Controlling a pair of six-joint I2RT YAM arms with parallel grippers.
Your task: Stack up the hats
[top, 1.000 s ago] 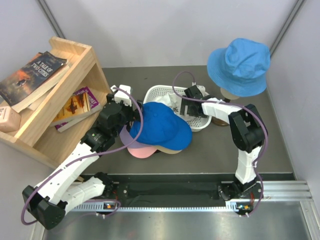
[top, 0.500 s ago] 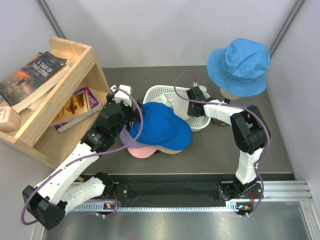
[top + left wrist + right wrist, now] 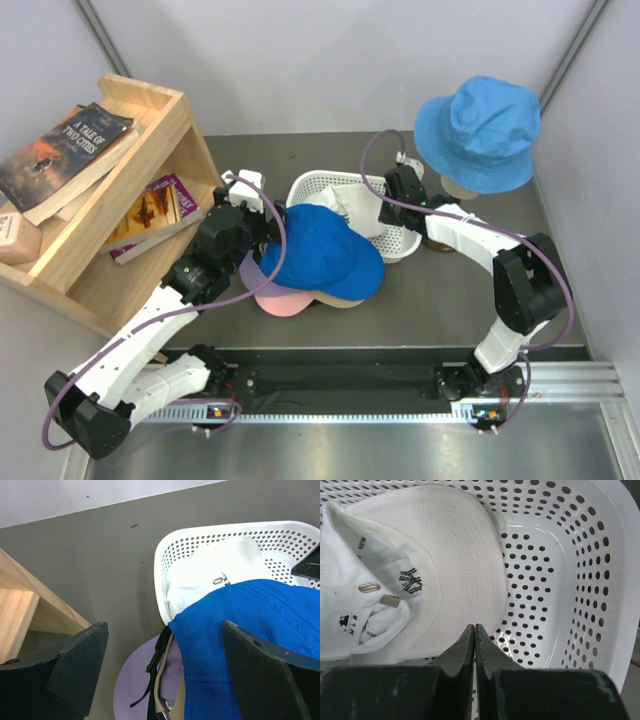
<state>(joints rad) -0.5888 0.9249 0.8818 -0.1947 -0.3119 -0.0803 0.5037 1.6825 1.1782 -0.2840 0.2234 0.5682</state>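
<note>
Your right tool [image 3: 474, 630] has its fingers pressed together on nothing, above the white cap [image 3: 395, 575] lying in the white basket [image 3: 560, 575]. Your left tool [image 3: 162, 672] stands wide apart beside the royal blue cap [image 3: 325, 248] topping the stack on the tabletop [image 3: 430, 300].

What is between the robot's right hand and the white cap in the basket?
Nothing visible. The right hand, shut and empty, hangs inside the white basket just beside the white cap. The basket's wall rises between the cap and the stack topped by the blue cap.
</note>
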